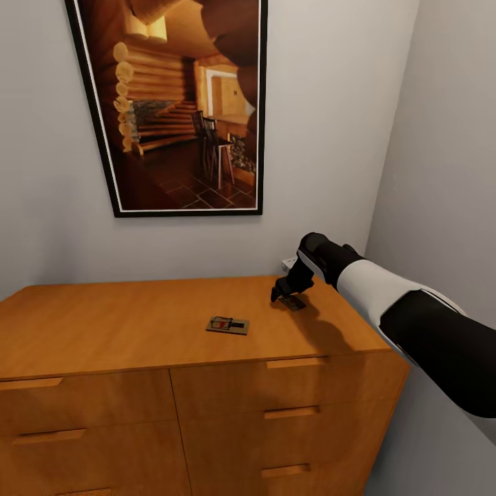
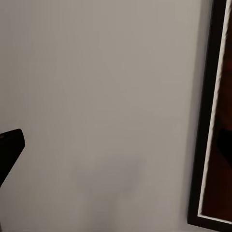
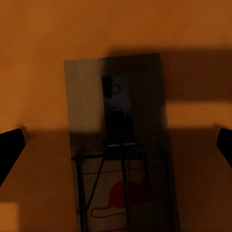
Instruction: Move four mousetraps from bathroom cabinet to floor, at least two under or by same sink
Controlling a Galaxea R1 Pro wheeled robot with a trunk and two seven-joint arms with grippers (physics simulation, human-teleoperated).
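Note:
The orange-brown cabinet (image 1: 103, 324) stands against the wall, and two mousetraps lie on its top. One mousetrap (image 1: 227, 324) rests near the middle of the top, apart from any gripper. The other mousetrap (image 1: 295, 302) lies further right, directly under my right gripper (image 1: 281, 293). In the right wrist view this mousetrap (image 3: 121, 188) lies flat on the wood between the spread fingertips (image 3: 9, 150) of the open right gripper (image 3: 117, 145), which touch nothing. One dark finger (image 2: 9, 150) of my left gripper shows against the bare wall.
A dark-framed log-cabin picture (image 1: 180, 103) hangs on the wall above the cabinet. A side wall (image 1: 448, 172) closes in at the right, close to my right arm. A small white outlet (image 1: 288, 263) sits on the back wall. Drawer fronts (image 1: 289, 413) face me below.

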